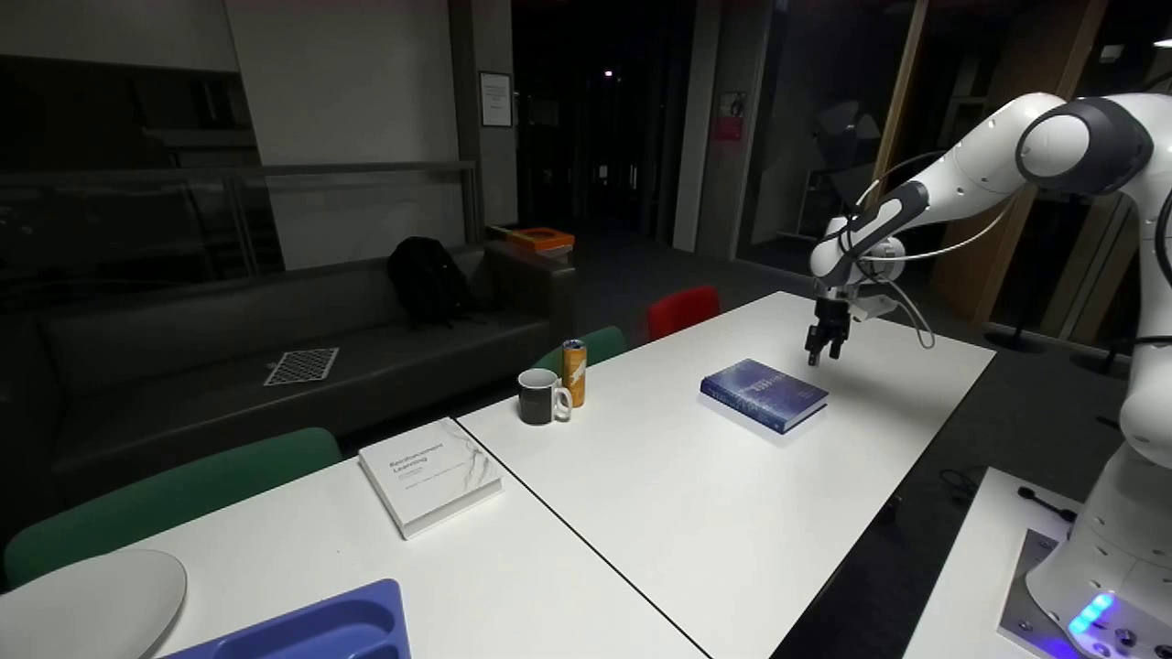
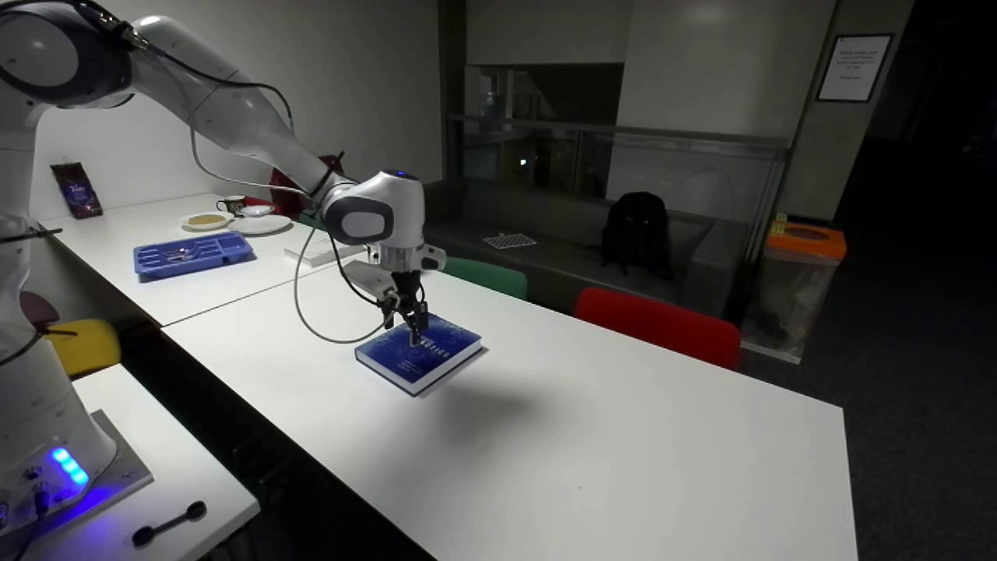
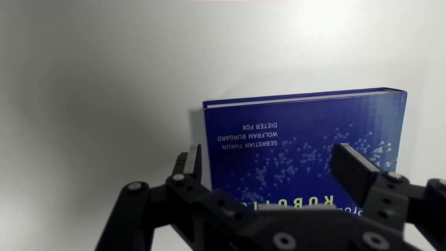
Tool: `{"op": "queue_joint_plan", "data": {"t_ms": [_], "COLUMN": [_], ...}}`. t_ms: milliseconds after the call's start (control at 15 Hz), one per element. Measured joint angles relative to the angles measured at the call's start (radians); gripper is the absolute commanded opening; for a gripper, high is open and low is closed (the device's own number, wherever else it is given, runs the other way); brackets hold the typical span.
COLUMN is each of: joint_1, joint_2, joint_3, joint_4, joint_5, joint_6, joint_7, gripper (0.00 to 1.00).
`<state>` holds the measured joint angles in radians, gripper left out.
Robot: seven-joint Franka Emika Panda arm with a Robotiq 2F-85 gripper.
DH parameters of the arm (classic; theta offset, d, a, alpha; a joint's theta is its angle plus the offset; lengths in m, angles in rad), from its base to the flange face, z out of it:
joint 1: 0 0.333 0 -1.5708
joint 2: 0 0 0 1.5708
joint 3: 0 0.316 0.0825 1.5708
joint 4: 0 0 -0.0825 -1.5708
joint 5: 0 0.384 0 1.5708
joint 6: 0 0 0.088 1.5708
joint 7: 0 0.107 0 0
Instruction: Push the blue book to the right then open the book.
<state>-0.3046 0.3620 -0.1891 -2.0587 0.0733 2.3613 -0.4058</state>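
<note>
The blue book (image 1: 764,395) lies flat and closed on the white table in both exterior views (image 2: 417,360). In the wrist view the blue book (image 3: 296,139) fills the lower right, its cover print upside down and its page edge at the top. My gripper (image 1: 824,355) is open and empty, pointing down above the table by the book. It also shows in an exterior view (image 2: 405,327) in front of the book. In the wrist view the gripper's fingers (image 3: 268,146) are wide apart, the left over the book's left edge, the right over the cover. The book's lower part is hidden there.
A dark mug (image 1: 537,399) and an orange can (image 1: 574,373) stand at the table's far edge. A white book (image 1: 430,471), a blue tray (image 2: 193,255) and a plate (image 1: 101,599) lie on the adjoining table. Red (image 2: 658,323) and green (image 2: 487,276) chairs line one side.
</note>
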Motion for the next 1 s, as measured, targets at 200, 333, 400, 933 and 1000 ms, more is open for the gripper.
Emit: {"op": "queue_joint_plan", "data": {"t_ms": [200, 333, 400, 933, 1000], "joint_1": [-0.001, -0.005, -0.011, -0.107, -0.119], "joint_2": [0.015, 0.034, 0.046, 0.111, 0.119], "joint_3": [0.000, 0.000, 0.000, 0.033, 0.043], "joint_4": [0.008, 0.026, 0.040, 0.143, 0.154], "joint_5": [0.012, 0.028, 0.038, 0.143, 0.157], "joint_6": [0.001, 0.001, 0.001, -0.005, -0.009], "joint_7": [0.003, 0.003, 0.003, -0.041, -0.053], "gripper": [1.00, 1.00, 1.00, 1.00, 1.00]}}
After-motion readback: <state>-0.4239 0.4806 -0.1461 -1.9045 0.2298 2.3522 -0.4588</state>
